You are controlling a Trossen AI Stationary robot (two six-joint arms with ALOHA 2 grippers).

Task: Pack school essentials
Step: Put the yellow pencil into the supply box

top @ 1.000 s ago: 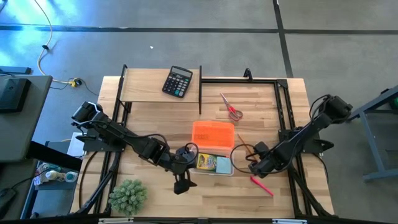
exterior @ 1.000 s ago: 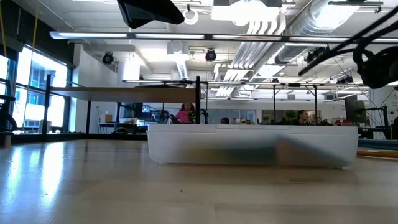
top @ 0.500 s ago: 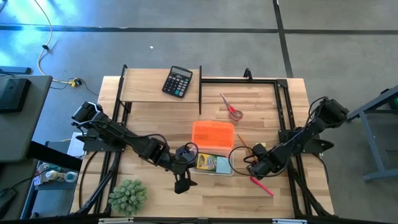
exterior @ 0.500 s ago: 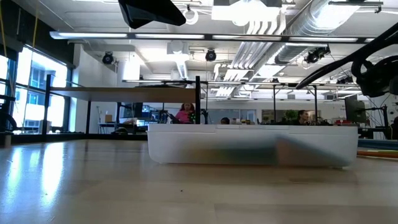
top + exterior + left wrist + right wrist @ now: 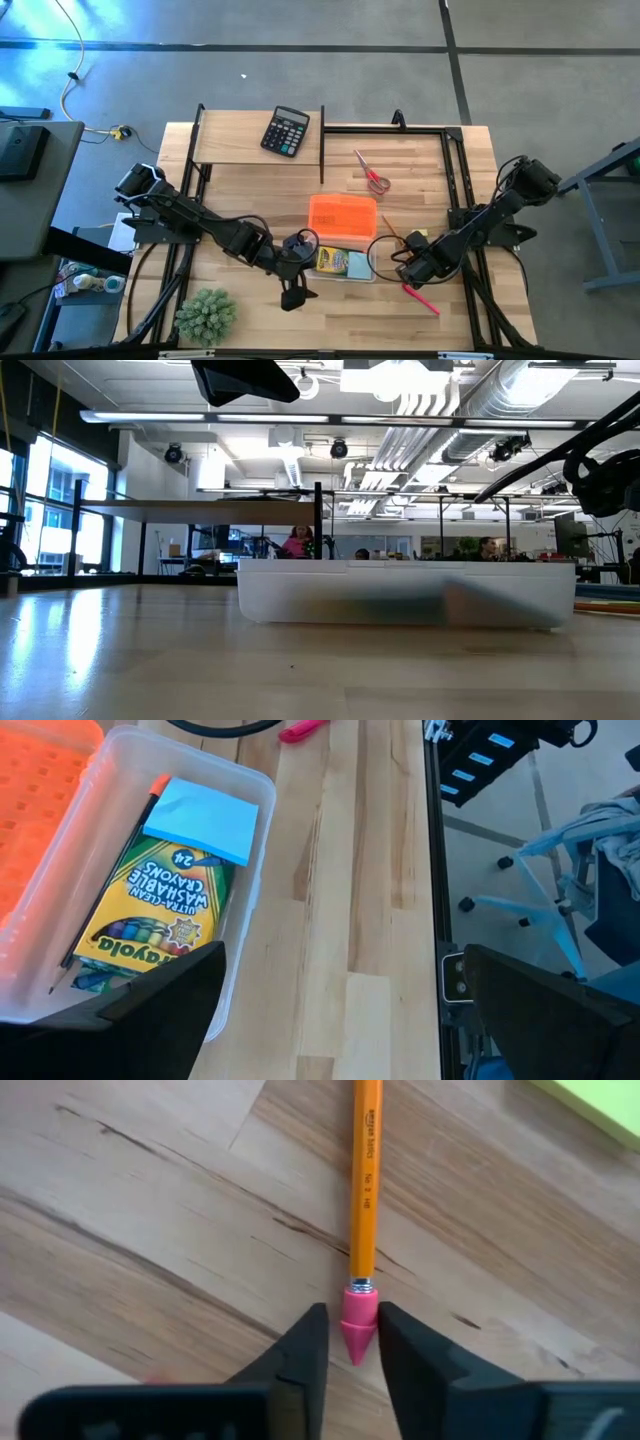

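Pencil (image 5: 362,1190) eraser end between closing right claw (image 5: 352,1342) fingers, on table (image 5: 150,1230)

My right gripper (image 5: 350,1342) sits low at the table's right side, arm reaching in from the right edge, fingers (image 5: 300,1350) closing on the pencil (image 5: 363,1190) at its pink eraser end. My left gripper (image 5: 292,293) hangs near the front middle, arm stretched in from the left, fingers (image 5: 170,990) spread wide, holding nothing.
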